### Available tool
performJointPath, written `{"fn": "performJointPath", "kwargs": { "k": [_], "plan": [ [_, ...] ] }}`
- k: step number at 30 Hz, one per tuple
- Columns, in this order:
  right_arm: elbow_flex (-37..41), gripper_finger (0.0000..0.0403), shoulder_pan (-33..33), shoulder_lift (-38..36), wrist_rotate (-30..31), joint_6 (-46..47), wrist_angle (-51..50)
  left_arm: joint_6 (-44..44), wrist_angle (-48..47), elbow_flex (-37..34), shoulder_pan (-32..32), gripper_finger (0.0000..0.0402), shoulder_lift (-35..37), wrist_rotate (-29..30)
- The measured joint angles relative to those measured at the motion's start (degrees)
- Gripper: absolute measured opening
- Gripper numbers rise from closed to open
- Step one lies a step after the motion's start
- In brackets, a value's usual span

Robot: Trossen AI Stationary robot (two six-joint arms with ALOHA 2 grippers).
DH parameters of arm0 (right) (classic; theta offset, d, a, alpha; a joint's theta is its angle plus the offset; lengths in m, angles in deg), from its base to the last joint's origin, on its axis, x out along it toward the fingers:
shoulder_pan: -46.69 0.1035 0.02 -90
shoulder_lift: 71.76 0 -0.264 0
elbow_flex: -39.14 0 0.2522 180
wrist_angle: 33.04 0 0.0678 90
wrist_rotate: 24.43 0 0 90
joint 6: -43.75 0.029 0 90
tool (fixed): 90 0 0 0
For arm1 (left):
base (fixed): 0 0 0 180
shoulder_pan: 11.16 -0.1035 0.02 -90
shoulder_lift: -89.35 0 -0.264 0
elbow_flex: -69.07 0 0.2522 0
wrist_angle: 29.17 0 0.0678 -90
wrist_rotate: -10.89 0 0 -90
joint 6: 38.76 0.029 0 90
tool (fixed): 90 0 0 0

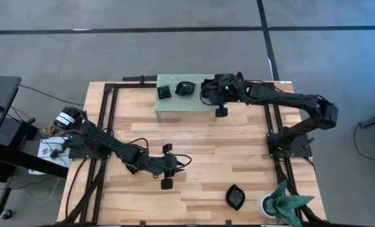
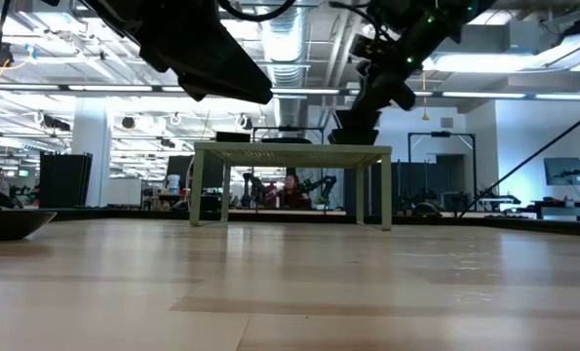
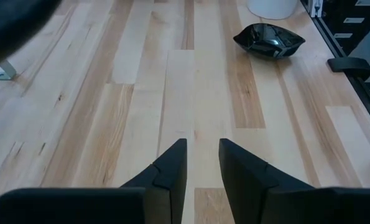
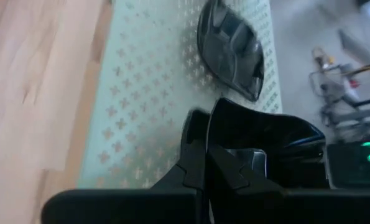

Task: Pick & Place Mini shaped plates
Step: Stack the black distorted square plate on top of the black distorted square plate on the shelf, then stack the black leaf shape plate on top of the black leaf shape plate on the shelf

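A pale green perforated stand (image 1: 174,108) stands at the table's far side. A square black mini plate (image 1: 165,93) and a rounder one (image 1: 185,88) lie on its top. My right gripper (image 1: 208,93) is over the stand's right end, shut on a third glossy black plate (image 4: 265,134). Another wavy black plate (image 3: 268,40) lies flat on the wood near the front right. My left gripper (image 3: 202,158) hovers open over bare wood at the table's middle, with nothing between its fingers and well short of that plate. My right gripper pinches the black plate by its rim (image 4: 221,121) between its two fingers. The fingers slant down from the table's right side. The plate sits tilted in the hold over the stand's top; whether its lower edge touches the stand, I cannot tell.
A white pot with a green plant (image 1: 282,205) stands at the front right corner, close to the wavy plate (image 1: 236,197). Black rails (image 1: 272,126) run along the table's left and right sides. Bare wood lies between the stand and the left gripper.
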Motion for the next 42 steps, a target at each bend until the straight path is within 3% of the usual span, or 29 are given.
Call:
{"fn": "performJointPath", "kwargs": {
  "k": [5,13,23,28,32,35,42],
  "plan": [
    [-0.5,0.0000,-1.8,0.0,-5.3,0.6,-1.0,0.0,0.0,0.0,0.0,0.0095,0.0,0.0],
    [-0.5,0.0003,-1.8,0.2,-5.7,0.6,0.4,0.0,0.1,0.0,-0.9,0.0095,0.0,0.0],
    [-0.5,0.0066,-1.9,0.2,-4.6,1.9,0.3,0.0,0.2,0.0,-2.6,0.0095,0.0,0.0],
    [-0.5,0.0083,-0.1,0.2,-5.2,11.1,-0.1,0.0,0.2,0.0,-2.6,0.0095,0.0,0.0],
    [0.6,0.0086,4.8,0.2,-10.8,16.5,-2.3,-0.2,0.2,0.0,-2.6,0.0095,0.0,0.0],
    [1.3,0.0086,10.3,0.3,-9.9,17.9,-4.4,-0.5,0.3,0.0,-2.5,0.0095,0.0,0.0],
    [1.2,0.0086,26.2,0.2,-8.3,35.4,-4.6,-4.4,3.3,0.0,-1.0,0.0095,0.0,0.0]
  ]
}}
